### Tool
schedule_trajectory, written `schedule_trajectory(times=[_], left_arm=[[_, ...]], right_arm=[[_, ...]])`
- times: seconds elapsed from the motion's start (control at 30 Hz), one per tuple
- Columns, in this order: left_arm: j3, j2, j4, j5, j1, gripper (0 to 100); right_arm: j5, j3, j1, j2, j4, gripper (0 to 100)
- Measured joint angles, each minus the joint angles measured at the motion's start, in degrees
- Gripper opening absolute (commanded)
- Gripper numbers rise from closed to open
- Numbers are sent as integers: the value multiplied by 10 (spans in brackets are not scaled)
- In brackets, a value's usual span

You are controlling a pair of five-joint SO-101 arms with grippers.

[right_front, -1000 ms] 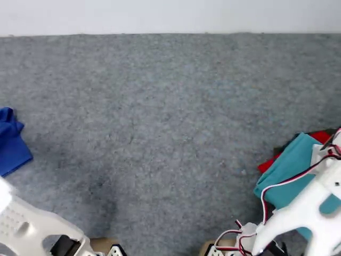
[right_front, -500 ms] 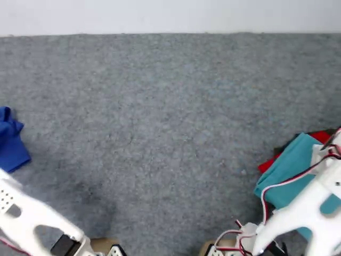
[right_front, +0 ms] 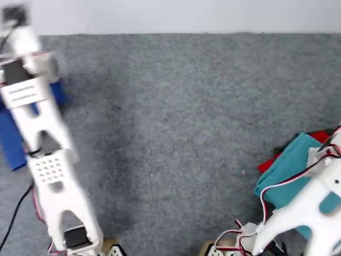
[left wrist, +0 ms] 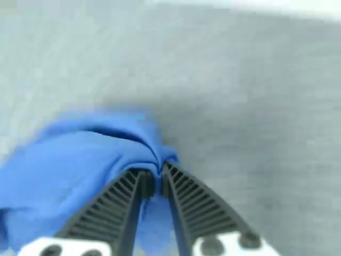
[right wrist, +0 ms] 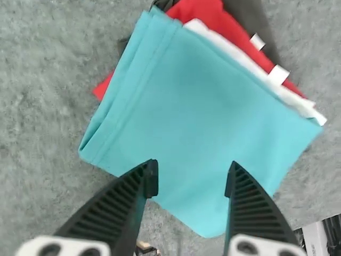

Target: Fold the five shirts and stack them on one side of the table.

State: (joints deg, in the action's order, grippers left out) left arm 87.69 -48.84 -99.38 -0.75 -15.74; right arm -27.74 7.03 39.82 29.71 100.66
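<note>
A crumpled blue shirt lies at the table's left edge, and my left gripper is shut on a fold of it. From above, the left arm stretches up the left side over the blue shirt. At the right edge sits a stack of folded shirts with a teal one on top, then white, red and a dark one. My right gripper hangs open above the teal shirt, touching nothing.
Grey felt covers the table, with a white wall along the far edge. The right arm and its red and white cables stand at the front right. Both arm bases sit at the near edge.
The left arm has swung from the front left corner up along the left side to the blue shirt, which it now grips. The right arm and the stack stayed put.
</note>
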Motion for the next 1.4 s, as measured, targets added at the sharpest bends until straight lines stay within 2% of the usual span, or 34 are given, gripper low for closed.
schedule_trajectory(times=[0.23,0.33,0.5,0.9,1.17,1.3,1.4], left_arm=[[-67,208,0,0,194,12],[-105,292,0,-3,248,12],[-208,358,0,-3,247,12],[-397,371,0,-3,245,12],[-434,371,0,-3,247,13],[-418,388,0,-3,297,25],[-375,418,0,-2,390,39]], right_arm=[[0,5,0,0,0,213],[0,5,0,0,0,213],[0,5,0,0,0,213],[0,10,0,0,0,213],[0,10,0,0,0,213],[0,10,0,0,0,213],[0,10,0,0,0,213]])
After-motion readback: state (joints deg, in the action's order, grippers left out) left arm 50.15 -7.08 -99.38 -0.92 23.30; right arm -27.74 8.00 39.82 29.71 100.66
